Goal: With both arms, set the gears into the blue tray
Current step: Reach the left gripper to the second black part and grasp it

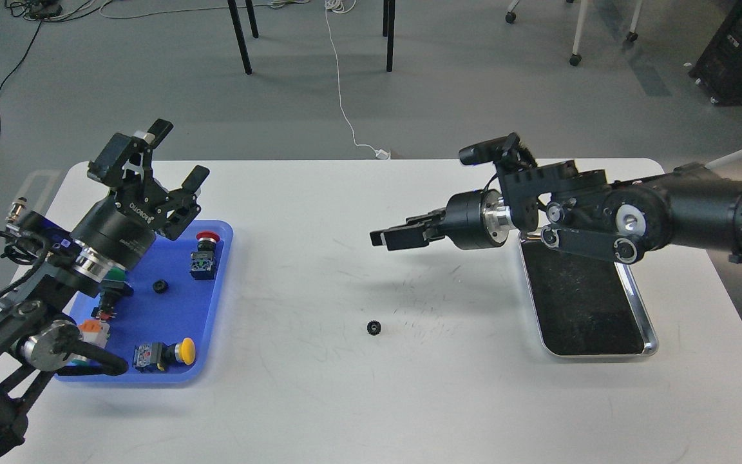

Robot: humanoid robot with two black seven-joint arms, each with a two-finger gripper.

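One small black gear (pixel 374 328) lies on the bare white table, mid-way between the two trays. A second gear (pixel 161 286) rests inside the blue tray (pixel 171 322) at the left. My left gripper (pixel 180 151) is open and raised above the tray's far edge, holding nothing. My right gripper (pixel 389 237) hovers well above the table, up and slightly right of the loose gear. It points left, its fingers stand apart and nothing is between them.
Push-button switches with red (pixel 207 240), yellow (pixel 184 351) and green (pixel 113 277) caps lie in the blue tray. A silver tray with black lining (pixel 649 335) sits at the right, partly under my right arm. Chair legs and cables lie on the floor beyond the table.
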